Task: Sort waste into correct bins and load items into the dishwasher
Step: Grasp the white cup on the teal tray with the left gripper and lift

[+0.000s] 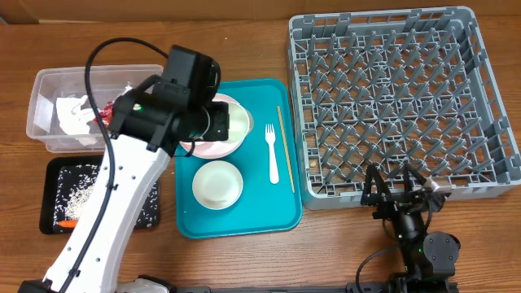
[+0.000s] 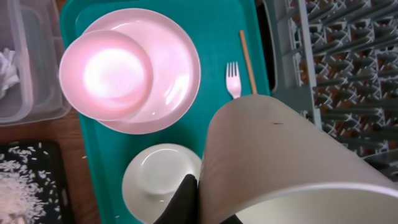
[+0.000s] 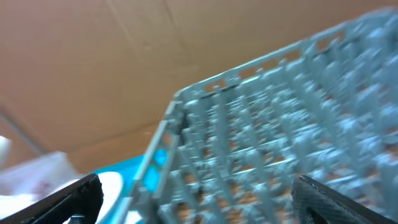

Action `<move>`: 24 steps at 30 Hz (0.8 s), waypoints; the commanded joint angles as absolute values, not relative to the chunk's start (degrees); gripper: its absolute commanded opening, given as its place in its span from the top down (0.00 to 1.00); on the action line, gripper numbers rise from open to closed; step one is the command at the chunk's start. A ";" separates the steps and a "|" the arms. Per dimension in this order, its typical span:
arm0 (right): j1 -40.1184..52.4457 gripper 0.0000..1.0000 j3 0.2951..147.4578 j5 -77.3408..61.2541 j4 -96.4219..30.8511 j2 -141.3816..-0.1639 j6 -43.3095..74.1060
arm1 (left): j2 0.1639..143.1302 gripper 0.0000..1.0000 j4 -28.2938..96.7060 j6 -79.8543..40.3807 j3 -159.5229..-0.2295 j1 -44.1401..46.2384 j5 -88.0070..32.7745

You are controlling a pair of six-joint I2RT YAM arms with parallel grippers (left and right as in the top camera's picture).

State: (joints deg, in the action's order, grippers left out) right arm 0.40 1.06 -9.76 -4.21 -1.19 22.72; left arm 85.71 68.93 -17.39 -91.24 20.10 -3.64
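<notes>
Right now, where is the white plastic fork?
In the overhead view, the white fork lies on the right part of the teal tray, just left of the chopstick and close to the grey dish rack.

White cup (image 2: 280, 155) held tilted above teal tray (image 2: 211, 124); pink plate (image 2: 174, 81), bowl (image 2: 158, 180), fork (image 2: 233, 79), chopstick (image 2: 247, 53) below.

No text, label, brand or number can be read anywhere. Any print on the red wrapper (image 1: 104, 115) in the clear tub (image 1: 38, 114), upper left, is too small.
</notes>
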 commanded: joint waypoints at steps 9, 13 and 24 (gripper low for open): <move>0.25 0.00 13.76 -21.26 -15.79 -8.54 30.00 | 85.06 0.96 63.26 -6.37 -92.09 19.66 -16.05; 0.25 0.00 27.44 -28.80 -23.92 -15.68 24.84 | 85.06 0.96 58.37 -4.73 -92.09 17.56 -27.11; 0.25 0.00 54.74 -44.53 -42.98 -41.50 20.56 | 86.54 0.96 59.42 4.58 -91.96 5.08 -67.37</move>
State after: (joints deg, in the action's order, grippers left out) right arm 0.40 52.12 -38.92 -42.94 -38.24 21.93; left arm 85.76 58.72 -1.32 -91.24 7.18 -49.21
